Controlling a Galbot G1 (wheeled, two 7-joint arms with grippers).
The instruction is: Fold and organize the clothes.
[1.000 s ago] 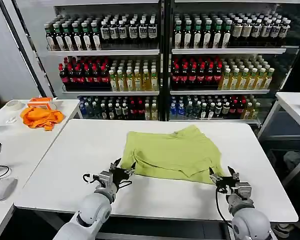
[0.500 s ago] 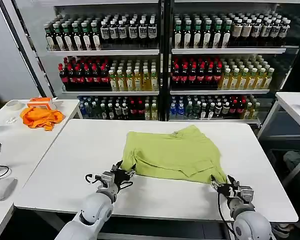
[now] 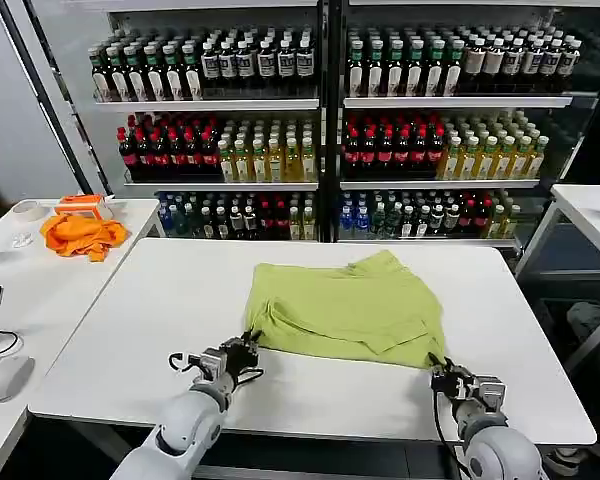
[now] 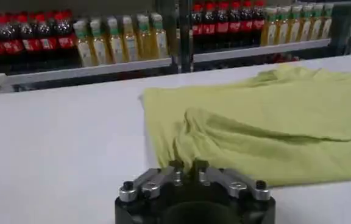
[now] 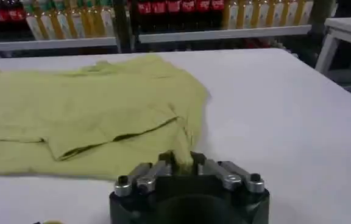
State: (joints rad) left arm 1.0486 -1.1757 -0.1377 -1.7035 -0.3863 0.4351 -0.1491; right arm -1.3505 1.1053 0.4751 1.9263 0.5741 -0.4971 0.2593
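Note:
A lime short-sleeved T-shirt (image 3: 345, 305), the clothes, lies partly folded on the white table (image 3: 160, 300). My left gripper (image 3: 248, 345) is at the shirt's near left corner, shut on the fabric; in the left wrist view the cloth (image 4: 267, 122) runs in between the left gripper (image 4: 184, 165) fingers. My right gripper (image 3: 438, 372) is at the near right corner, shut on that corner. In the right wrist view a pinch of the shirt (image 5: 90, 115) sits in the right gripper (image 5: 180, 159). Both corners lie toward the table's near edge.
An orange cloth (image 3: 80, 235) lies on a side table at the left, beside a white bowl (image 3: 25, 211). Shelves of bottles (image 3: 330, 120) stand behind the table. Another white table (image 3: 590, 215) is at the right. A grey mouse (image 3: 8, 376) sits on the left desk.
Both grippers have closed on the shirt's near corners. The shirt's near edge has stayed about where it was.

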